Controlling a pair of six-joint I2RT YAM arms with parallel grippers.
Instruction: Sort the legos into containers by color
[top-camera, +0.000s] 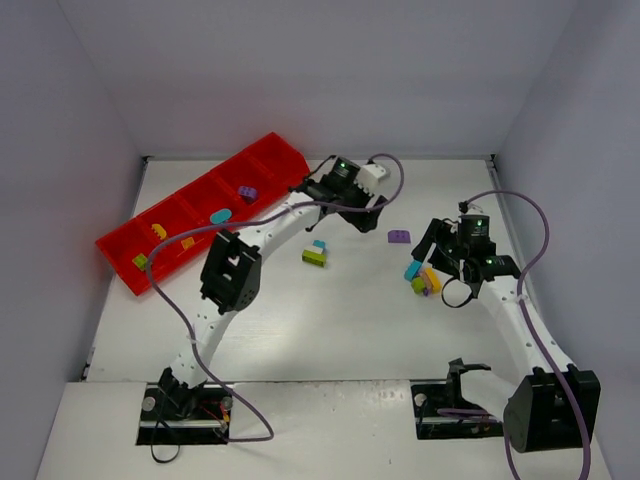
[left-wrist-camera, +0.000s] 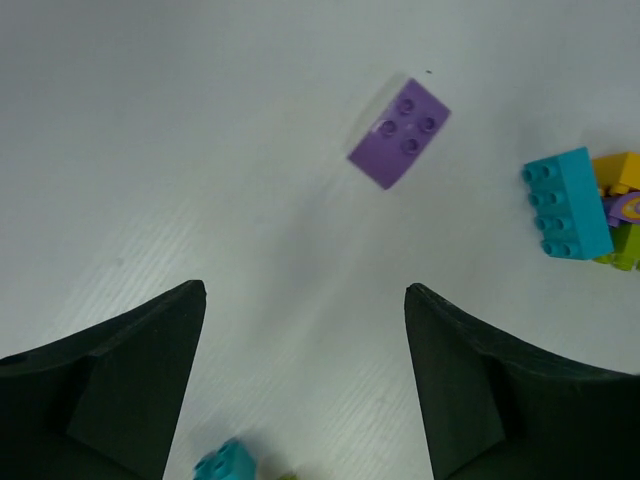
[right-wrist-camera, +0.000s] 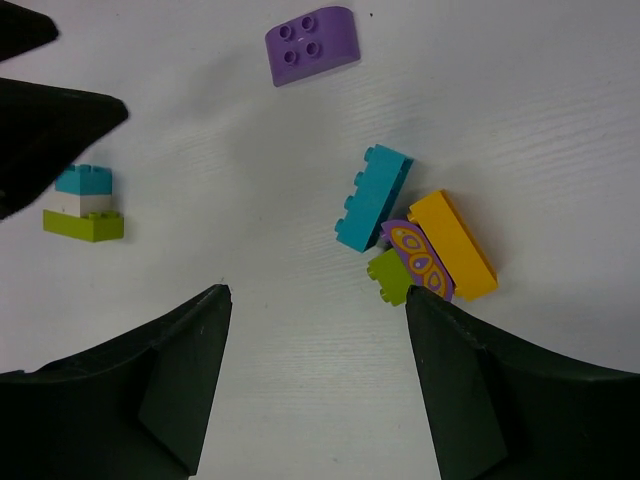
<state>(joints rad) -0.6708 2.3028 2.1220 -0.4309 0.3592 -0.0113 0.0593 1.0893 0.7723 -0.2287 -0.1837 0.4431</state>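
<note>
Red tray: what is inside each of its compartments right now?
In the red tray, from the end nearest the arms: one green lego, two yellow-orange legos, one teal lego, one purple lego, then nothing visible. The near wall may hide a strip of floor.

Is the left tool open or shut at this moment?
Open. The left tool shows its two fingers wide apart, gripping nothing.

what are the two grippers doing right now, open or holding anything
left gripper: open, nothing between its fingers.
right gripper: open, nothing between its fingers.
</note>
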